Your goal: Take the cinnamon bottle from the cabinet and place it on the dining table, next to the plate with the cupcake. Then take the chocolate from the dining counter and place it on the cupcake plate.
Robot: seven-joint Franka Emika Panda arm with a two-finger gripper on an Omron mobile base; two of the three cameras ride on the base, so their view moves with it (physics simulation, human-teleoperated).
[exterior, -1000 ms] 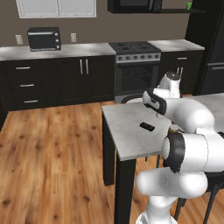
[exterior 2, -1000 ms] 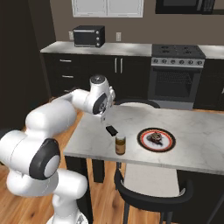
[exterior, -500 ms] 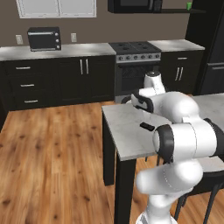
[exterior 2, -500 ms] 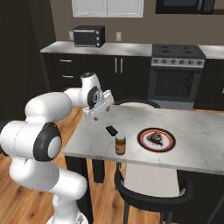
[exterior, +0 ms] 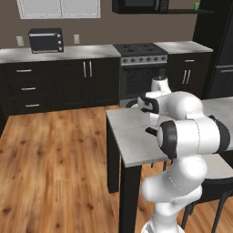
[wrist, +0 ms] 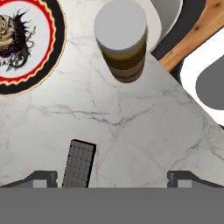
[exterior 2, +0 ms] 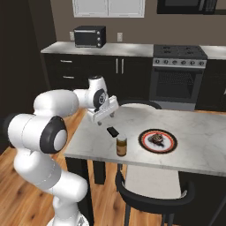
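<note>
The cinnamon bottle (exterior 2: pixel 121 145) stands upright on the dining table (exterior 2: pixel 198 150), just left of the plate (exterior 2: pixel 158 141) with the cupcake (exterior 2: pixel 156 139). The flat black chocolate (exterior 2: pixel 113 131) lies on the marble close behind the jar. My gripper (exterior 2: pixel 105 115) hovers open above the table's left end, over the chocolate and holding nothing. In the hand view the chocolate (wrist: pixel 78 163) lies near the left fingertip (wrist: pixel 41 178), with the bottle (wrist: pixel 122 39) and the plate (wrist: pixel 26 43) beyond it. In the left base view my gripper (exterior: pixel 146 108) hangs above the chocolate (exterior: pixel 151 131).
A black chair (exterior 2: pixel 150 194) is tucked under the table's near side. Behind the table stand the stove (exterior 2: pixel 178 75), the worktop with black drawers (exterior 2: pixel 92 48) and a small black oven (exterior 2: pixel 89 36). Wooden floor (exterior: pixel 54 164) lies open to the left.
My hand has stayed above the table's left end and turned. The jar, the chocolate and the plate have stayed put.
</note>
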